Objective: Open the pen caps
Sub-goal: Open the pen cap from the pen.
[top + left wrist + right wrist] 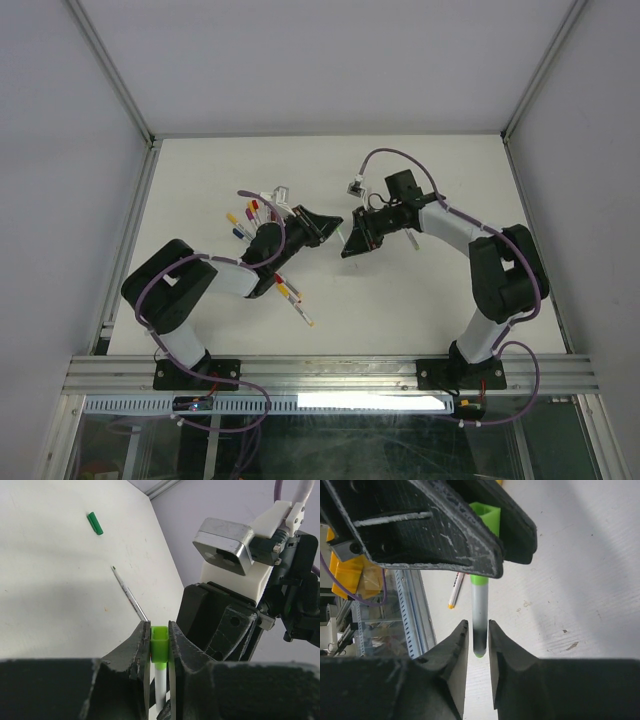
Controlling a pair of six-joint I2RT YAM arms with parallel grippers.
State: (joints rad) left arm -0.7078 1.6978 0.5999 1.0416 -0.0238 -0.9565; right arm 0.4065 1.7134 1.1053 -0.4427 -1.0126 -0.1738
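Note:
My left gripper (160, 630) is shut on the bright green cap (160, 642) of a white-grey pen (160, 685), held in the air. In the right wrist view the cap (487, 515) shows between the left fingers (445, 530), and the barrel (479, 610) hangs toward my right gripper (478, 630). Its jaws stand on either side of the barrel's end with a thin gap on each side. In the top view the left gripper (325, 222) and right gripper (352, 247) face each other mid-table.
A loose green cap (94, 523) and an uncapped white-grey pen (129, 592) lie on the table. A cluster of capped pens (250, 215) lies behind the left arm, with more pens (290, 295) nearer. An orange-tipped pen (454, 592) lies by the front rail (415, 610).

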